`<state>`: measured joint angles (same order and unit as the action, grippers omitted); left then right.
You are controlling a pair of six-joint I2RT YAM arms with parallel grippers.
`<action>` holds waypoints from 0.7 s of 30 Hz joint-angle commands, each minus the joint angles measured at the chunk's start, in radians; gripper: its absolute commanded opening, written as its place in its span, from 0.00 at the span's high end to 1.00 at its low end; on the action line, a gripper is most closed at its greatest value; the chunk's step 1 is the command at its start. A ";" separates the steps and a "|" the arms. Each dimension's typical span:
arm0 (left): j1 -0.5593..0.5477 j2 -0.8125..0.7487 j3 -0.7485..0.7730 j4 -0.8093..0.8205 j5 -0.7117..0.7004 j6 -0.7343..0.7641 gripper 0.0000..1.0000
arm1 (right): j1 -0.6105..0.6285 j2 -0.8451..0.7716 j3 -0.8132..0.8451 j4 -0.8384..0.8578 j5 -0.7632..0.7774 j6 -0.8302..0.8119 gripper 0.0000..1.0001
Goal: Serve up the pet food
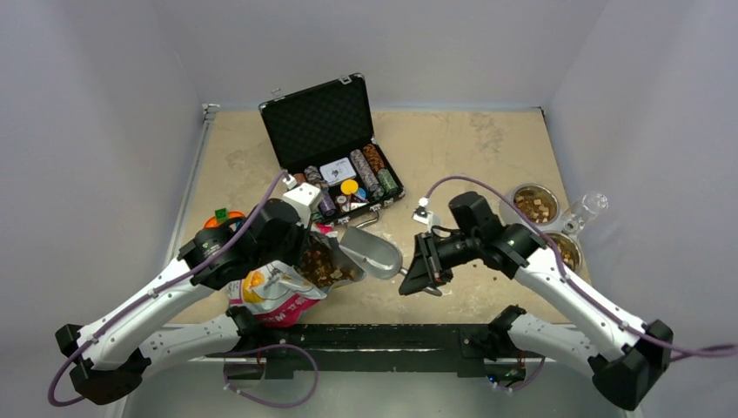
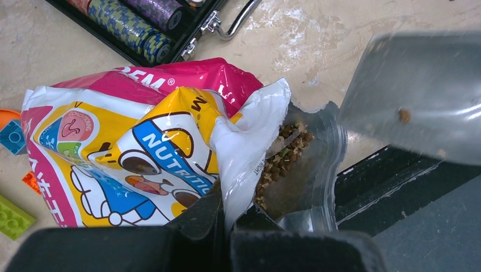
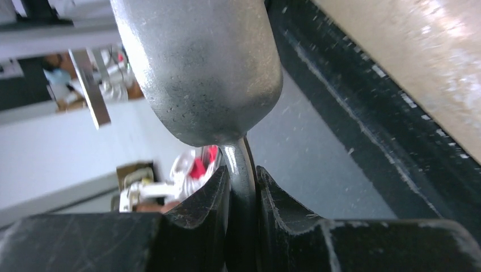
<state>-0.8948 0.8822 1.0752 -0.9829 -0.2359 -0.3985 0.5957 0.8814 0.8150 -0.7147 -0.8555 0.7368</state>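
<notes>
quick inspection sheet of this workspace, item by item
surface: beige tabletop, stained and scuffed
job's things: pet food bag open, kibble showing inside; metal scoop beside its mouth, nearly empty; two metal bowls at right, both holding kibble
clutter: open poker chip case; toy bricks; clear vessel by the bowls
grippers: left gripper shut on the bag's edge; right gripper shut on the scoop's handle
cables: purple cables looping along both arms
surroundings: pale walls on three sides

White-shelled arms [image 1: 152, 300]; black joints [image 1: 274, 228]; purple cables [image 1: 470, 178]; scuffed black end effector fingers [image 3: 195, 207].
</notes>
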 commanded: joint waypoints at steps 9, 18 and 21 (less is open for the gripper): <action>0.000 -0.058 0.030 0.025 0.138 0.033 1.00 | 0.226 0.487 0.323 0.028 -0.060 -0.046 1.00; 0.000 -0.052 0.031 0.035 0.175 0.032 1.00 | 0.226 0.668 0.338 0.155 -0.094 -0.058 0.93; 0.000 -0.049 0.037 0.028 0.172 0.030 1.00 | 0.237 0.639 0.292 0.115 -0.088 -0.097 1.00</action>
<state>-0.8776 0.8413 1.0695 -1.0142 -0.2008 -0.3546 0.8299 1.5188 1.1351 -0.7170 -1.0054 0.6384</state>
